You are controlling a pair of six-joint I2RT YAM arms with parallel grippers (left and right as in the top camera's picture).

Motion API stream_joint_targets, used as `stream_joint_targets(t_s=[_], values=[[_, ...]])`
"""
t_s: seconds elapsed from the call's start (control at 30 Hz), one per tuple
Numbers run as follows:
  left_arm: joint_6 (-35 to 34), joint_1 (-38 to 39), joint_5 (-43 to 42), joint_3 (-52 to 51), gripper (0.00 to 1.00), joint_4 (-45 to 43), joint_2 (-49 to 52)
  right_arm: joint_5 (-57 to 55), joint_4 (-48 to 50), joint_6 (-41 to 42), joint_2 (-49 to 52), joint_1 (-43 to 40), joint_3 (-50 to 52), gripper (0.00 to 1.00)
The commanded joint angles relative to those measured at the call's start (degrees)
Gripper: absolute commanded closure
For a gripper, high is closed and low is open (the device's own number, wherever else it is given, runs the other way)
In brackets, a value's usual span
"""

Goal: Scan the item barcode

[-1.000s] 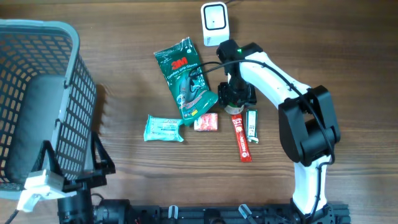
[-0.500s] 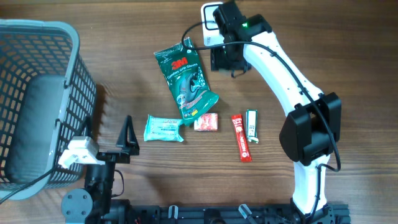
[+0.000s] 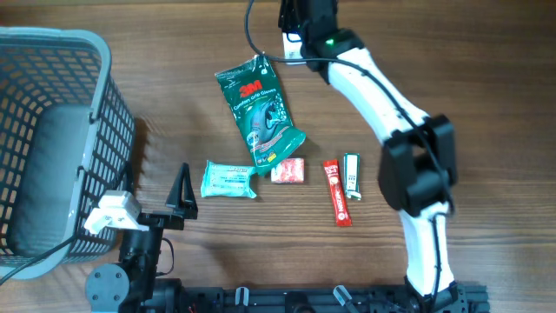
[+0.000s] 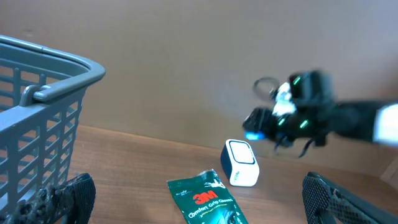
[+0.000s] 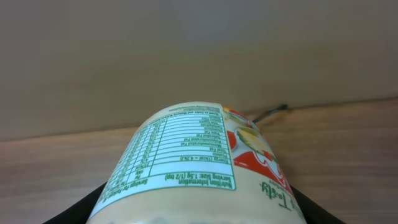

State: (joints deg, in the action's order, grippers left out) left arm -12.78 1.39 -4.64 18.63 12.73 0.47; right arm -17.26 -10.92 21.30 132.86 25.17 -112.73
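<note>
The food pack (image 5: 193, 168) is clamped in the right gripper (image 3: 304, 16), held just above the white scanner (image 4: 241, 163). Its nutrition panel faces the wrist camera (no barcode shows there), probably so another face meets the scanner. The left gripper (image 4: 199, 202), far from the scanner beside the basket (image 3: 52, 39), gapes wide and empty.

Brown wooden table (image 3: 486, 104) against plain beige wall (image 4: 155, 68)

Matt wood table (image 3: 486, 78) — smooth, glossy item (image 5: 199, 162).
</note>
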Motion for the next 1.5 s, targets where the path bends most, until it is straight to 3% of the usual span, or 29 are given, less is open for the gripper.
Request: stream_joint_targets(t_s=[0.0,0.3,0.47,0.67,0.83,0.93,1.07,1.23,1.47], values=[[-0.1,-0.2,-1.1,-0.7,0.00,-0.3,-0.2,-2.4,3.9,-0.3,5.9,-0.4,0.9,0.62],[0.3,-0.2,-0.1,-0.9,0.00,9.0,-0.1,-2.4,7.1,-5.8,6.7,-0.4,0.9,0.64],[10.1,-0.2,-1.3,-2.2,0.00,11.2,-0.1,-2.4,8.0,-6.3,5.1,-0.4,0.8,0.67],[21.7,-0.2,-11.5,-5.4,0.00,8.7,-0.1,-2.4,8.2,-6.3,3.4,-0.4,0.8,0.67],[24.8,-0.2,-14.0,-7.2,0.00,8.6,-0.1,-2.8,4.8,-8.6,-3.7,-0.9,0.8,0.67],[24.8,-0.2,-14.0,-7.5,0.00,8.6,-0.1,-6.6,-3.5,-9.3,-11.5,-2.7,0.8,0.66],[23.6,-0.2,-14.0,-7.5,0.00,9.1,-0.1,-8.7,-20.1,-7.6,-20.0,-9.7,0.8,0.70],[16.5,-0.2,-14.0,-7.5,0.00,10.7,-0.1,-5.1,-35.7,-2.9,-20.8,-25.2,0.9,0.68],[15.9,-0.2,-13.8,-8.5,0.00,14.2,0.0,7.2,-42.0,-2.9,-14.4,-51.2,2.8,0.66]])
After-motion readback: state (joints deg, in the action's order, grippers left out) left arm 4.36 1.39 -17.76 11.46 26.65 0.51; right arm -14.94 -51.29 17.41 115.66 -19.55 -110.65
